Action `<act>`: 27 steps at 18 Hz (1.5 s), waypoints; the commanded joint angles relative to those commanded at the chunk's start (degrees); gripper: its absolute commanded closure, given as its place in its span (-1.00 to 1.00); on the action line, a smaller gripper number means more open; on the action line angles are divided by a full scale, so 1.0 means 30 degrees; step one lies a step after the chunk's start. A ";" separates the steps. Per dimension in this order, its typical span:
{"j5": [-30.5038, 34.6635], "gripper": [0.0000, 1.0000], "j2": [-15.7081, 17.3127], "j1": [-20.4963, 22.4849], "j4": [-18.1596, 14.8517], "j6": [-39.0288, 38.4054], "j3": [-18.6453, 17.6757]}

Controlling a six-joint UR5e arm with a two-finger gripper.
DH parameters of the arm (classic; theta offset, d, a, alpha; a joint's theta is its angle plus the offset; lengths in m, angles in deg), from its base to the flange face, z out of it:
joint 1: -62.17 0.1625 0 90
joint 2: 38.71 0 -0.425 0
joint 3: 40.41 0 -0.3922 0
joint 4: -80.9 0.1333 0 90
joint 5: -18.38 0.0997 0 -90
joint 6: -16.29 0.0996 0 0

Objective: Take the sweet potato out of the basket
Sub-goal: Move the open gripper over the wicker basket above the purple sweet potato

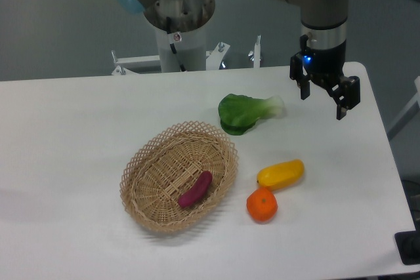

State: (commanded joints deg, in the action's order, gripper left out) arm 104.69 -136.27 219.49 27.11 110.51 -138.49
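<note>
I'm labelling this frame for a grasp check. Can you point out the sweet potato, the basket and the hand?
sweet potato [195, 189], fixed camera, middle of the purple body.
basket [134, 168], fixed camera, left looped rim.
hand [323, 101], fixed camera, midway between the two fingertips, open above the table.

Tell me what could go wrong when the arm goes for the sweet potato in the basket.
1. The sweet potato lies low inside the basket, near its right wall, so a finger might catch the lacy rim and drag or tip the basket.
2. The open gripper hangs well to the right, beyond the leafy green; a low path across could knock it.
3. The tuber is small, rounded and lies diagonally, so a grasp not turned to match may let it roll out.
</note>
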 joint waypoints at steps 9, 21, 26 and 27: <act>0.0000 -1.00 -0.0029 -0.0642 0.0088 -0.2460 -0.0614; -0.0323 -1.00 -0.0585 -0.4186 0.0527 -1.1392 -0.1462; -0.0177 -1.00 -0.1257 -0.5825 0.0879 -1.2274 -0.2196; -0.0060 -1.00 -0.1550 -0.6149 0.0995 -1.2305 -0.2284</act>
State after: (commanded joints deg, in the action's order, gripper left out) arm 104.51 -140.92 201.05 30.10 73.59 -145.35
